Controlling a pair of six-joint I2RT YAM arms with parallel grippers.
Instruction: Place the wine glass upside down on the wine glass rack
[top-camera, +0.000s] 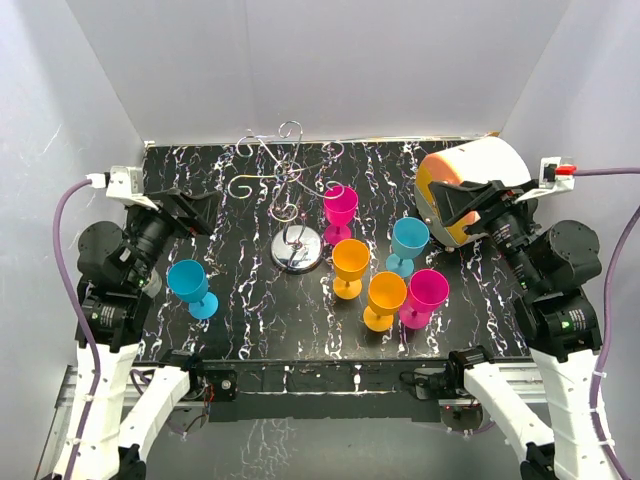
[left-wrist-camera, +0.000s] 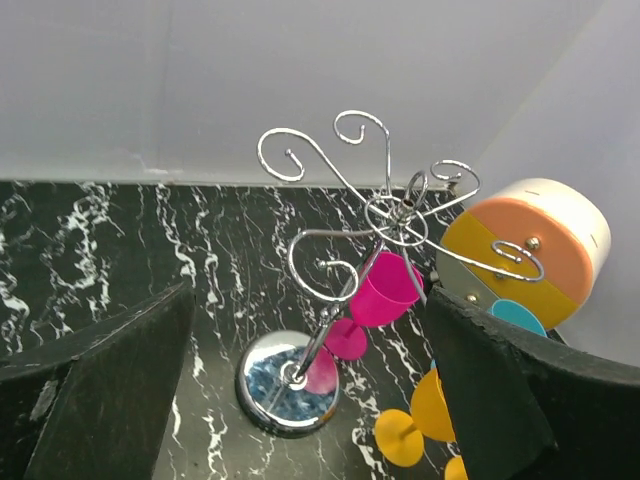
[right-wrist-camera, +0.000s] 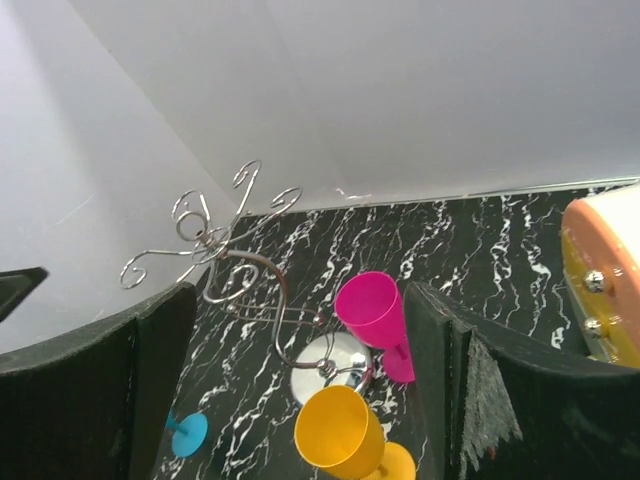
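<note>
The wine glass rack (top-camera: 288, 185), silver wire scrolls on a post with a round chrome base, stands at the table's middle back, its arms bare. Several plastic wine glasses stand upright on the table. A blue glass (top-camera: 190, 286) stands alone at the left, just in front of my left gripper (top-camera: 196, 212), which is open and holds nothing. A pink glass (top-camera: 340, 210), an orange glass (top-camera: 351, 266) and others cluster right of the rack. My right gripper (top-camera: 468, 206) is open and empty, raised beside a blue glass (top-camera: 408, 243). Both wrist views face the rack (left-wrist-camera: 385, 215) (right-wrist-camera: 228, 262) between wide-apart fingers.
A white-and-orange cylinder (top-camera: 472, 180) lies at the back right, right behind my right gripper. White walls close the table on three sides. An orange glass (top-camera: 385, 298) and a pink glass (top-camera: 426, 296) stand near the front edge.
</note>
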